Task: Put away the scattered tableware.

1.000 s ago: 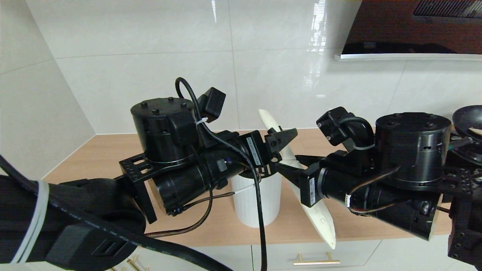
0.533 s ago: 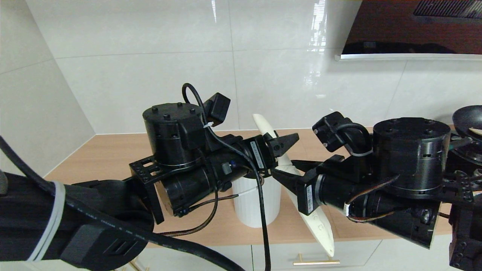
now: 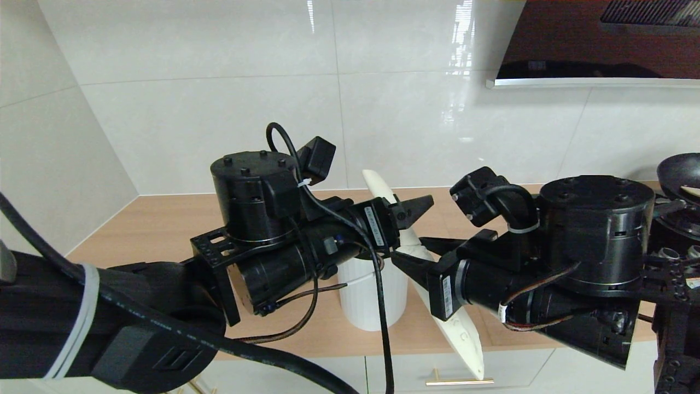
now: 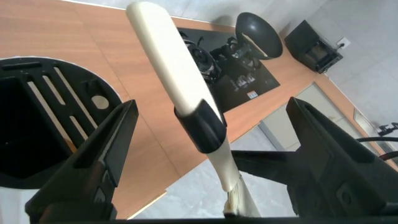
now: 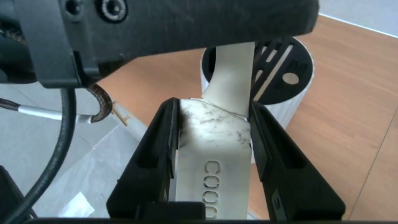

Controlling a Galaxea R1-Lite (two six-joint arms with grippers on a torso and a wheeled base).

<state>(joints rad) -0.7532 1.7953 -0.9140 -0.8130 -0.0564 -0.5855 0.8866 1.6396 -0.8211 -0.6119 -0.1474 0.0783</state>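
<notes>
Well, counting from where I stand: two black grippers, one spatula, one utensil holder and one pan.

The cream spatula (image 3: 460, 340) hangs in the air on a slant, its handle end up toward the tiled wall and its blade down past the front edge of the wooden counter (image 3: 147, 230). The right gripper (image 5: 214, 112) is clamped on the blade, one finger pressed against each edge. The left gripper (image 4: 211, 109) has its fingers spread wide, with the handle running between them and touching neither.

The white ribbed utensil holder (image 3: 372, 298) stands on the counter just behind the spatula, on the robot's left of it. Its black top is cut with several slots and one round hole. The black pan (image 3: 678, 171) sits on a hob well off to the right.

As for writing, the blade carries raised lettering in the right wrist view. Each gripper also wears one white sticker (image 3: 373, 224) near its wrist, with print too small to make out.
</notes>
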